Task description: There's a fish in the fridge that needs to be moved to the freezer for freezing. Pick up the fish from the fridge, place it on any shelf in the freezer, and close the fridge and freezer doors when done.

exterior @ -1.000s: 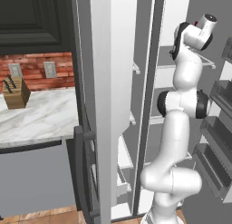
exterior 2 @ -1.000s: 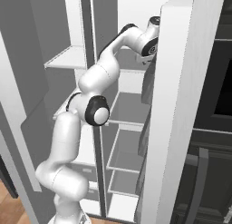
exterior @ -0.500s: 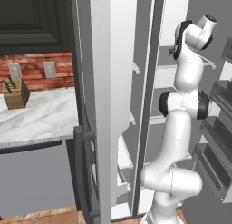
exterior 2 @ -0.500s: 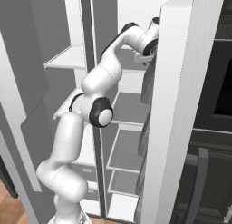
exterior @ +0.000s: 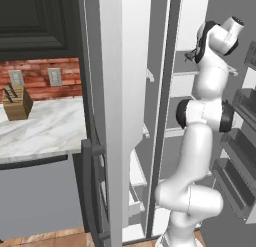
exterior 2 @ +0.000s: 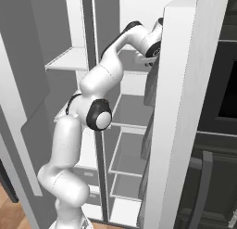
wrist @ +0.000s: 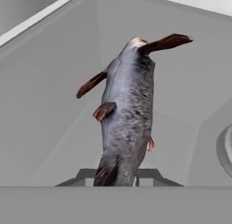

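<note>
In the hand view the fish (wrist: pixel 129 105), dark grey with reddish fins and a dark tail, stretches away from me over a pale fridge shelf (wrist: pixel 54 128). Its near end sits between my two fingertips, and my gripper (wrist: pixel 120 175) is shut on it. From the base views, my hand (exterior: pixel 192 55) reaches into the upper part of the fridge (exterior: pixel 182 86), partly behind the open fridge door (exterior 2: pixel 185 107). The freezer (exterior 2: pixel 69 61) stands to the left with its door (exterior: pixel 125 91) swung open.
A knife block (exterior: pixel 17 102) stands on the marble counter (exterior: pixel 45 126) left of the unit. Door bins (exterior: pixel 240 141) line the open fridge door close to my arm. A dark oven (exterior 2: pixel 222 84) lies beyond that door. A round grey object (wrist: pixel 225 148) shows at the shelf's right edge.
My fingers have closed from wide open onto the fish's near end. The wrist has shifted slightly at the upper fridge shelf. The doors have not moved.
</note>
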